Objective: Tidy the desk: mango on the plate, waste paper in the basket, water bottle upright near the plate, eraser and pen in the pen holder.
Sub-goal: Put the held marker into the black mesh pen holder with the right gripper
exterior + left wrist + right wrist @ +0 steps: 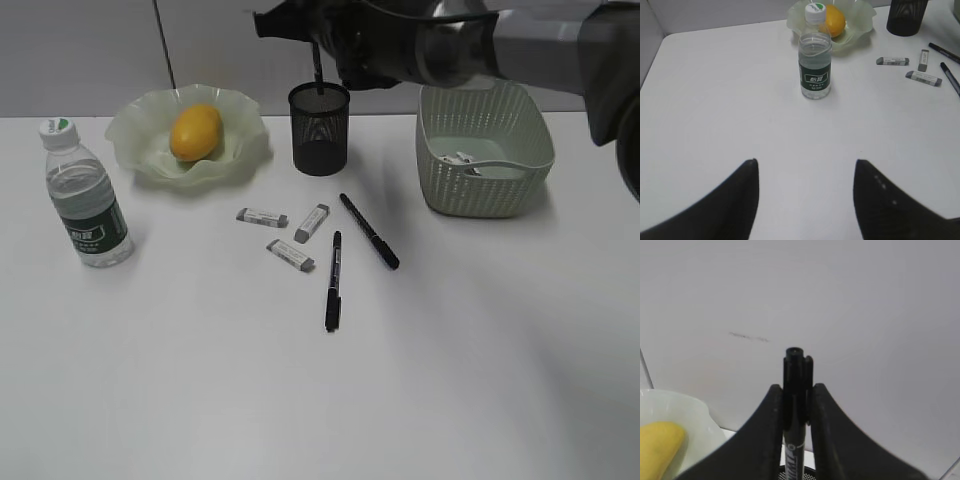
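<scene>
We count three pens, three erasers, one bottle and one mango around the pen holder (320, 128).
Our right tool (796, 405) is clenched on one black pen (794, 390), held upright above the holder; two more pens (368, 230) (333, 280) and three erasers (262, 216) (312, 222) (290, 254) lie on the counter (300, 400) in front of it. Left of the holder, the mango (195, 132) sits in the plate (140, 150); the water bottle (85, 195) stands upright further left. The basket (485, 150), right of the holder, holds waste paper (462, 159). Our left tool (805, 200) hangs released.

Water bottle (815, 65) label's small print illegible.
</scene>
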`<state>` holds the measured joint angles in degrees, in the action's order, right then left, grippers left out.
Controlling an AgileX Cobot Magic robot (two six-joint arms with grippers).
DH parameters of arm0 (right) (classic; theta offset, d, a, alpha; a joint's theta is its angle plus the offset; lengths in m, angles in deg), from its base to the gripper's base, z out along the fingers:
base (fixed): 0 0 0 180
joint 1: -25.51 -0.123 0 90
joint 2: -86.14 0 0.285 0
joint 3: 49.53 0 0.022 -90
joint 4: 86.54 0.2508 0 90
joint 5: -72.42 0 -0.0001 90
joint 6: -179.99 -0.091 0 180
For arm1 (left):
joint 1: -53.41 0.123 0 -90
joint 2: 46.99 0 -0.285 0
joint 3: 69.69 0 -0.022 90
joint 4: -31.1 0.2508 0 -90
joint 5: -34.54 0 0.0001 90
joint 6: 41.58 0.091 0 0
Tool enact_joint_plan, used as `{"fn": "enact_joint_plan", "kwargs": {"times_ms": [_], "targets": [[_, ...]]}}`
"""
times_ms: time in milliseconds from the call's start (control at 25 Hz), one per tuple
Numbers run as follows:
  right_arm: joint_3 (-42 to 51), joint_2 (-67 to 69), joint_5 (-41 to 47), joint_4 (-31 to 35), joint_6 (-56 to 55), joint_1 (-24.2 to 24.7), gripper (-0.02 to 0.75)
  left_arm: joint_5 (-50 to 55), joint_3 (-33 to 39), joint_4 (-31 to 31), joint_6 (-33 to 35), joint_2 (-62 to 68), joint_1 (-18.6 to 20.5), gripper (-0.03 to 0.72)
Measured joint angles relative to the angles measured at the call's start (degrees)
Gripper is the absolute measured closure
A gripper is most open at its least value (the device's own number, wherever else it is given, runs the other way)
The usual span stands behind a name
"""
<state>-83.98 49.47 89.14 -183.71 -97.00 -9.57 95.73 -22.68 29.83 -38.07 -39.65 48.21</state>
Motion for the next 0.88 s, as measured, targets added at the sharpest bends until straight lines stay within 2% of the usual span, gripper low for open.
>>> {"fn": "enact_joint_plan", "kwargs": {"times_ms": [560, 640, 760, 880], "targets": [[-0.1, 2.9, 1.4, -0.3, 0.0, 0.0, 0.590, 0.0, 0.0, 0.0, 0.0, 0.0, 0.0, 0.233], [-0.1, 2.9, 1.4, -0.3, 0.0, 0.0, 0.527, 0.0, 0.0, 0.0, 0.0, 0.0, 0.0, 0.233], [-0.1, 2.9, 1.4, -0.4, 0.0, 0.0, 0.384, 0.0, 0.0, 0.0, 0.0, 0.0, 0.0, 0.233], [-0.1, 2.9, 1.5, -0.4, 0.0, 0.0, 0.329, 0.0, 0.0, 0.0, 0.0, 0.0, 0.0, 0.233]]}}
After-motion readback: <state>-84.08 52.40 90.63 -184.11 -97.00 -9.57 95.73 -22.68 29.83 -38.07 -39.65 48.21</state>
